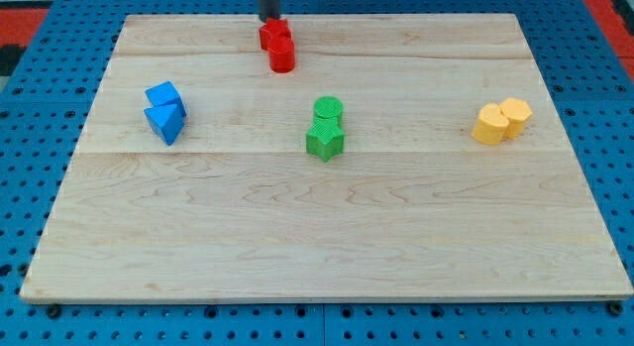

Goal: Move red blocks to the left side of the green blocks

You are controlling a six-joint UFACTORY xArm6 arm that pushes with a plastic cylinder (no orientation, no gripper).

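Camera view shows my tip (269, 18), bare and grasping nothing, touching the far red blocks (278, 45) on the pale wooden board (297, 237), green blocks (325, 128) nearer.

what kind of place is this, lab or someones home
Most likely a robotics lab bench. A pale wooden board sits on a blue perforated mounting surface, sorted pairs of small coloured blocks lie on it, and my tip rests against the red blocks.

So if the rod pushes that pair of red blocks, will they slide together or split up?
The red blocks look small and rigid, so they'll probably slide easily. They're two touching pieces, so an off-centre push from my tip, just above them, may separate them.
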